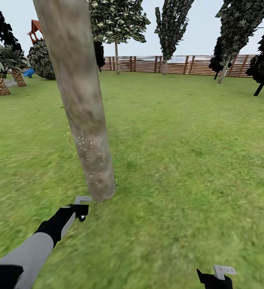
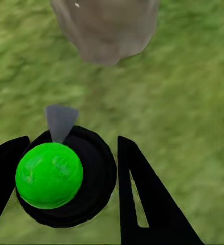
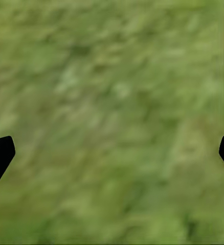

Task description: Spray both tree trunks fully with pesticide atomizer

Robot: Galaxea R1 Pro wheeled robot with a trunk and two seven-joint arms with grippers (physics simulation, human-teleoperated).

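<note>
Left tool [image 2: 71,178] grips the pesticide atomizer [image 2: 49,175] beside the tree trunk [image 1: 81,104]'s base; right tool [image 3: 112,153] gapes over grass floor [image 1: 188,160]; fence [image 1: 180,64] beyond.

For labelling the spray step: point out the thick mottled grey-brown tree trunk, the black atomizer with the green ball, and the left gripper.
Tree trunk [image 1: 83,120]: head view, middle of the bark.
Atomizer [image 2: 99,176]: left wrist view, black rim beside the ball.
Left gripper [image 2: 66,176]: left wrist view, midway between fingertips.
</note>
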